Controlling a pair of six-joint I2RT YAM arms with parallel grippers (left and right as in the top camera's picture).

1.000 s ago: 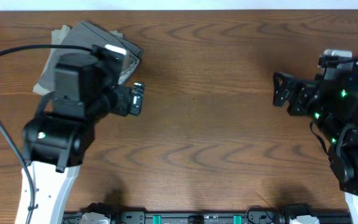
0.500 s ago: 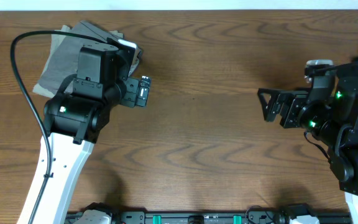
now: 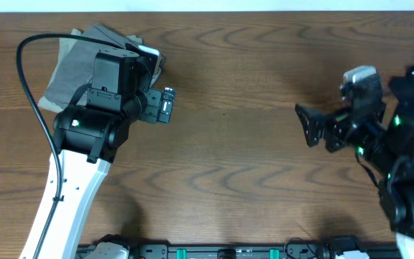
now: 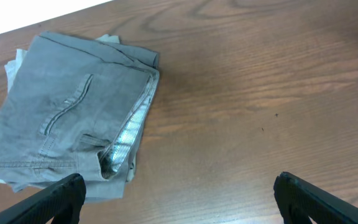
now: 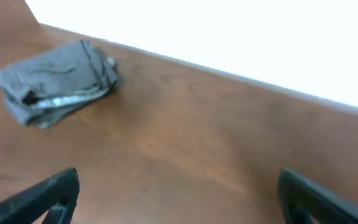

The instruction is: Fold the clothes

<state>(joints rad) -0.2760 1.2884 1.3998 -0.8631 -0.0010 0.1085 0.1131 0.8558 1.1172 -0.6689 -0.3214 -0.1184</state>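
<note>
Grey shorts (image 4: 73,118) lie folded, upper left; left gripper (image 3: 162,106), right gripper (image 3: 309,124) both spread, empty. Folding looks done.

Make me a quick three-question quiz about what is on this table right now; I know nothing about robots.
1. True or false: the left gripper is clamped on the folded grey shorts.
2. In the overhead view, where do the shorts lie? A) near the table's far left corner B) in the middle C) under the right gripper
3. Fill the gap: the right gripper holds ____.
Key: 1 false, its jaws stand open, apart from the shorts. 2 A. 3 nothing.
</note>
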